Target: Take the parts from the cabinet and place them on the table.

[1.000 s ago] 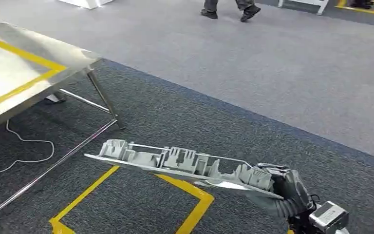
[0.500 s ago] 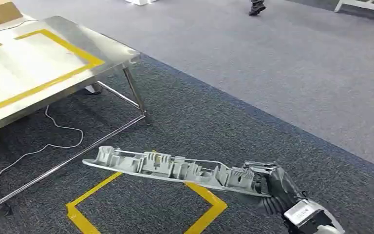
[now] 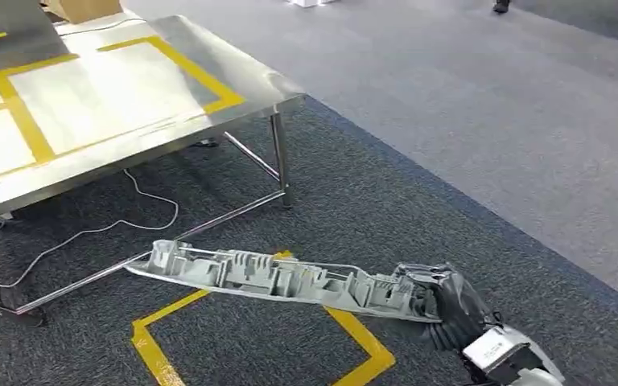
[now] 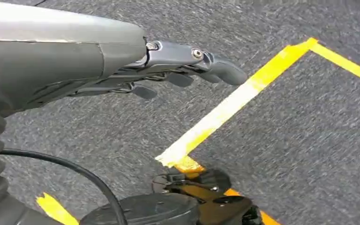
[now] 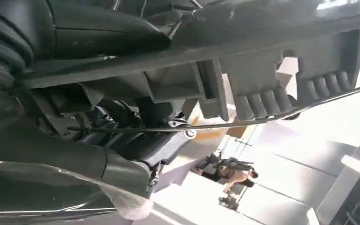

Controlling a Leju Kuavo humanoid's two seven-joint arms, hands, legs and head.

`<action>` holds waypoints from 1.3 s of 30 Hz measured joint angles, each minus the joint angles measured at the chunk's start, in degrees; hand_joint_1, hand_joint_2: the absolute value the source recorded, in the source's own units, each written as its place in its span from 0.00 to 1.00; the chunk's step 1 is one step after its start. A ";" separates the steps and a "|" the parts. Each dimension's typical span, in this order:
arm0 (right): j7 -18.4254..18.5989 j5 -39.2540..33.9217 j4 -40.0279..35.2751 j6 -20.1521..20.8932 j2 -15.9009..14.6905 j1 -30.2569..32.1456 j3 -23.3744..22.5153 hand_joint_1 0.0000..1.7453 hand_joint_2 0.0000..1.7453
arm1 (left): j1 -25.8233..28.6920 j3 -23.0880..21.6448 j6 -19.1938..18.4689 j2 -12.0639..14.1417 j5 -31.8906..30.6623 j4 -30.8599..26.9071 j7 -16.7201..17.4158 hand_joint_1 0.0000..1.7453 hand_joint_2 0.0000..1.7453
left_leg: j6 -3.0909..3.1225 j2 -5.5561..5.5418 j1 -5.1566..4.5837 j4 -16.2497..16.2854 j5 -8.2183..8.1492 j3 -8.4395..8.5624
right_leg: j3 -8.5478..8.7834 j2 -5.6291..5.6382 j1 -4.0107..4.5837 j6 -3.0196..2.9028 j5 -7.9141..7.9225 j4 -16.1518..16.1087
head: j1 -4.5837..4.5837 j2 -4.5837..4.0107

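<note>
A long grey ribbed plastic part hangs level above the dark carpet, stretching to the left. My right hand grips its right end at the lower right of the head view. Seen close in the right wrist view, the part runs across the frame with my right hand wrapped around it. My left hand hangs over the floor with its fingers stretched out and nothing in them. The steel table, marked with yellow tape, stands at the upper left, its near corner ahead of the part's free end.
A white cable trails on the carpet under the table, between its steel legs. Yellow tape marks a square on the dark carpet below the part. Lighter grey floor lies to the right and beyond.
The whole view has swung: the table has come further into the picture from the left and nearer. The part stays in my right hand, at about the same height in the frame.
</note>
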 joint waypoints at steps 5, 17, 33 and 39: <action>0.06 -0.04 0.20 -0.37 0.00 -0.03 0.24 1.00 1.00 | 0.10 -0.02 0.00 0.02 0.09 0.00 0.09 0.00 1.00 | -1.33 -0.45 -0.23 0.40 -0.93 -0.43 | 2.15 0.64 0.17 -1.28 -1.36 -4.07 | -0.17 0.00; 0.09 0.07 0.31 -0.79 0.00 -0.04 0.48 1.00 1.00 | 0.45 -0.11 0.28 0.09 0.50 -0.13 0.57 0.00 1.00 | -1.14 1.40 -0.21 2.35 2.99 -4.74 | 7.27 -0.23 -0.01 -1.15 -5.77 -5.03 | -0.81 0.00; -0.11 1.18 1.90 -0.70 -0.17 -1.73 2.71 1.00 1.00 | 0.41 -0.07 0.87 0.00 1.68 -0.50 1.22 0.00 1.00 | -0.99 -1.84 0.30 0.02 -3.10 2.43 | -0.37 3.15 -0.15 -0.39 1.12 -3.81 | -0.39 0.00; -0.24 1.42 2.23 -0.85 -0.33 -2.65 3.98 1.00 1.00 | 0.39 -0.09 1.25 0.07 1.88 -0.59 1.31 0.00 1.00 | -2.99 0.45 0.70 12.63 -4.05 -5.20 | 1.43 -0.41 -0.33 -2.32 0.40 -5.05 | -0.92 0.00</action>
